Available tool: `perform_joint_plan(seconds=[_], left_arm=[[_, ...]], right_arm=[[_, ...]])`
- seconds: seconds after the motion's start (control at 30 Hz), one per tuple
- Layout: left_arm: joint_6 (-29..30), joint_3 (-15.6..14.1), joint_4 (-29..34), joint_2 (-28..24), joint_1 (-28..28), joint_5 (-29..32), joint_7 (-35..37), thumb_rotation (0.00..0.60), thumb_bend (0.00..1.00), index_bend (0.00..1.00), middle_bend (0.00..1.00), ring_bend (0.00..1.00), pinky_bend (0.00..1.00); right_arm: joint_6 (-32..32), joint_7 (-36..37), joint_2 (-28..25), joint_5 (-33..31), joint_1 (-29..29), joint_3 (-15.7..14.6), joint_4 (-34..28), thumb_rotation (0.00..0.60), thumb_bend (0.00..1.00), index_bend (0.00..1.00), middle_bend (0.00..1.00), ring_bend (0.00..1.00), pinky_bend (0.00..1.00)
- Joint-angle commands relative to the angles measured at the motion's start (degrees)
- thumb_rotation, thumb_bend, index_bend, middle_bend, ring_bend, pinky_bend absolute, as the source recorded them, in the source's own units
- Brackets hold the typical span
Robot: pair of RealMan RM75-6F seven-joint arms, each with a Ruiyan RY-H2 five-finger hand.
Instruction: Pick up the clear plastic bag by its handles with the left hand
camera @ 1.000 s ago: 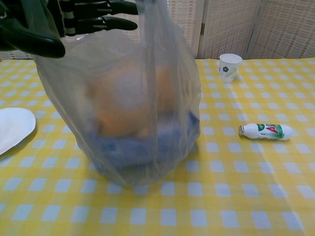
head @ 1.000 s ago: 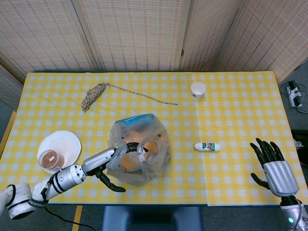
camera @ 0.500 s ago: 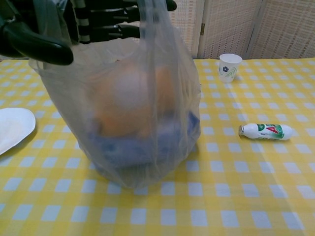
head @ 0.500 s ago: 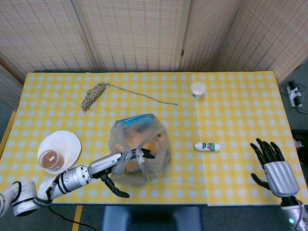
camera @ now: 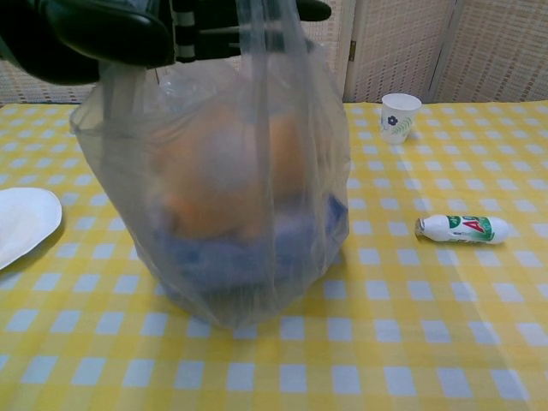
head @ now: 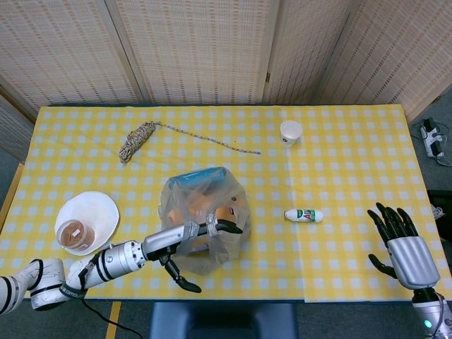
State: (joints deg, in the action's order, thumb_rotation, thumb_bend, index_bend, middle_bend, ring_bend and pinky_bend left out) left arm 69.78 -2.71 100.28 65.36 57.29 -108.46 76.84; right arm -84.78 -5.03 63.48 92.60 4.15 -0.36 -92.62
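Note:
The clear plastic bag stands on the yellow checked table near the front edge, with orange round things and a blue item inside. My left hand reaches in from the left with its fingers straight, threaded through the bag's handles; the thumb hangs below, apart from them. In the chest view the handles drape over the dark fingers at the top of the bag, whose bottom rests on the table. My right hand stays open at the table's front right corner, holding nothing.
A small white bottle lies right of the bag, also seen as bottle. A paper cup stands at the back right. A coiled rope lies at the back left. A white plate with a brown cup sits front left.
My left hand has slid further right, its fingers pushing deeper through the bag's handles. The bag's top has shifted slightly. The right hand has not moved.

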Motion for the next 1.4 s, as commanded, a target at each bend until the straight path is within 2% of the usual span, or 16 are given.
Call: perform_joint_plan(seconds=[0.03,0.5,0.73,1.03,1.17,1.27,1.4], left_arm=[[-0.2,0.2,0.1,0.2,0.4,0.4,0.5,0.600,0.09,0.13,0.12,0.00,0.00],[0.4,1.5,-1.0,2.4,2.4,2.5,8.3,0.600,0.09,0.13,0.12,0.00,0.00],[-1.7,2.0,-2.2,4.5,5.3,2.4,11.8,0.600,0.09,0.12,0.12,0.00,0.00],[-3.5,3.1,-4.3,7.5,8.6,4.4,20.2,0.600,0.09,0.11,0.12,0.00,0.01],[-3.5,3.6,-4.5,7.9,9.3,4.9,21.0,0.600,0.09,0.11,0.12,0.00,0.03],[-3.6,3.7,-4.3,8.0,9.4,5.3,20.9,0.600,0.09,0.13,0.13,0.02,0.06],[-3.0,4.4,-2.5,8.0,8.7,7.3,19.9,0.600,0.09,0.17,0.19,0.07,0.28]], right_arm=[[-0.1,0.0,0.0,0.0,-0.1,0.0,0.0,0.600,0.27,0.00,0.00,0.00,0.00],[-0.1,0.2,-0.1,0.1,-0.1,-0.1,0.1,0.600,0.27,0.00,0.00,0.00,0.00],[-0.8,0.4,-0.2,0.1,-0.4,0.0,0.1,0.600,0.27,0.00,0.00,0.00,0.00],[-0.9,1.5,-0.6,0.2,-0.5,0.0,0.3,0.600,0.27,0.00,0.00,0.00,0.00],[-1.1,1.9,-0.7,0.3,-0.5,0.1,0.4,0.600,0.27,0.00,0.00,0.00,0.00],[-1.2,1.9,-0.8,0.3,-0.6,0.0,0.4,0.600,0.27,0.00,0.00,0.00,0.00],[-1.3,1.9,-0.8,0.5,-0.6,0.0,0.4,0.600,0.27,0.00,0.00,0.00,0.00]])
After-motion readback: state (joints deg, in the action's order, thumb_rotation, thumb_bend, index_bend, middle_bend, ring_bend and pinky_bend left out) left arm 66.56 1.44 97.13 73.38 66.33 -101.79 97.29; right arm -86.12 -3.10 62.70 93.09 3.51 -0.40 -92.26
